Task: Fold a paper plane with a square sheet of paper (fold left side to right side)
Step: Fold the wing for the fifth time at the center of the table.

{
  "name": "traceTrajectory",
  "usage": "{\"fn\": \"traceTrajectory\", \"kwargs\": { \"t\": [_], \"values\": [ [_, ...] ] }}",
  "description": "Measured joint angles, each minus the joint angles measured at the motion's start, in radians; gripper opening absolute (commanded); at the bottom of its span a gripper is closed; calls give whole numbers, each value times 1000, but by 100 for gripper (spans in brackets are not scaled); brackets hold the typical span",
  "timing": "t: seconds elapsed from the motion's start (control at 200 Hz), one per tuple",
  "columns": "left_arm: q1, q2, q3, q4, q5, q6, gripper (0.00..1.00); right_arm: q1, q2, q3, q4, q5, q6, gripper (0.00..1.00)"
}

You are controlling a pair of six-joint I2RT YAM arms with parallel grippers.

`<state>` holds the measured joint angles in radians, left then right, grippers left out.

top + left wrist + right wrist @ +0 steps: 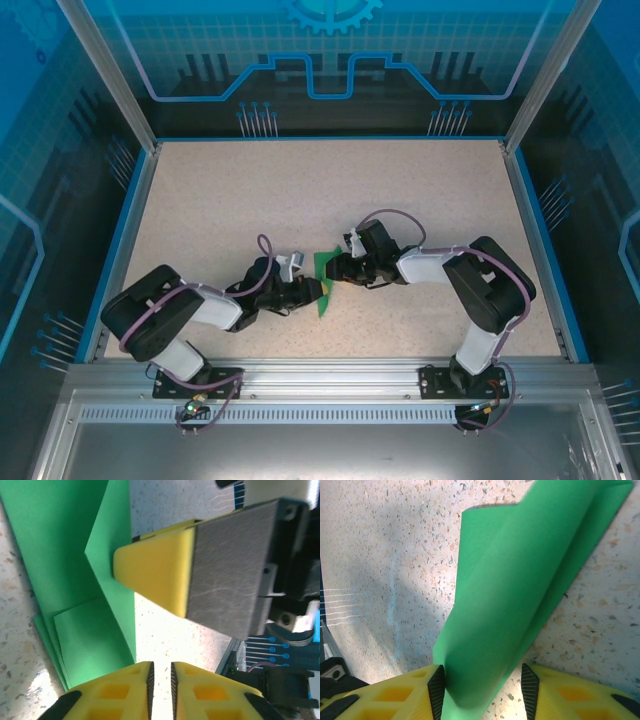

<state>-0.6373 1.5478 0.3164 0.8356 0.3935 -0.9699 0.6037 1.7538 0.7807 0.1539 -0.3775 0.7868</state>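
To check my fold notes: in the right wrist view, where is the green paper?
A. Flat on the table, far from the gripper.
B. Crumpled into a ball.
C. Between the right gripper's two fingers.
C: the folded green paper passes between the two fingers of the right gripper, one on each side.

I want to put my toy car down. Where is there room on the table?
The far half of the speckled beige table is bare, up to the blue back rail. The near middle is crowded: the left arm and right arm meet at the folded bright green paper sheet.
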Motion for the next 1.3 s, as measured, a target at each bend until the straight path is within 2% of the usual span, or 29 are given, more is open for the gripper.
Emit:
{"fn": "traceTrajectory", "kwargs": {
  "t": [0.24,0.475,0.845,1.296],
  "values": [
    [85,-97,0,-87,1,3,28,0,0,0,0,0,0,47],
    [167,-84,7,-146,25,3,30,0,1,0,0,0,0,47],
    [172,134,93,-43,118,-31,28,0,1,0,0,0,-1,47],
    [172,211,148,1,147,-53,26,0,1,0,0,-1,-1,46]
  ]
}}
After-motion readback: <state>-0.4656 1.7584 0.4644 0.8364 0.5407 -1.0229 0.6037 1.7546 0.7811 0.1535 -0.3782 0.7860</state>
